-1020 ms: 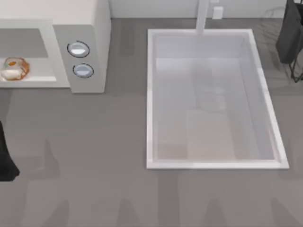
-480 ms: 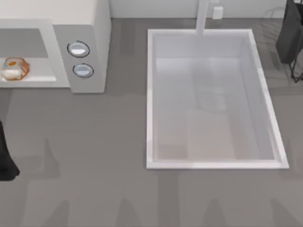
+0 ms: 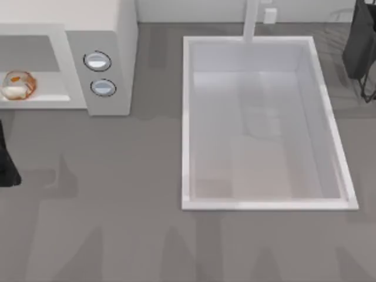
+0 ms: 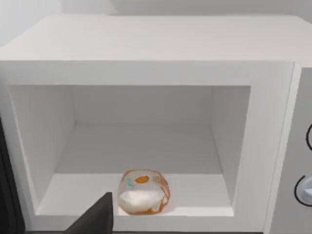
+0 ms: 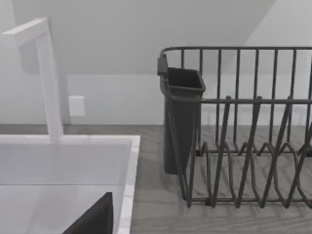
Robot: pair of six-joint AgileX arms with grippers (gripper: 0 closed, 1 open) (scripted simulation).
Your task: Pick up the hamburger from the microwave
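Observation:
The hamburger (image 3: 17,84), a small orange-brown and whitish lump, lies on the floor of the microwave (image 3: 111,35) near the front lip of its open cavity, at the table's far left. In the left wrist view the hamburger (image 4: 144,192) sits low in the wide white cavity of the microwave (image 4: 146,44), with a dark part of my left gripper (image 4: 95,219) just in front of it and apart from it. From above, my left arm (image 3: 6,161) is a dark shape at the left edge, in front of the microwave. My right gripper (image 5: 92,219) is out of the top view.
A large white sink basin (image 3: 187,117) with a faucet (image 3: 251,20) takes up the middle and right of the table. A dark wire dish rack (image 5: 243,146) with a dark cup (image 5: 180,117) stands at the far right. Two knobs (image 3: 97,61) are on the microwave's panel.
My left arm has moved toward the microwave along the table's left edge. The hamburger and the right arm have not moved.

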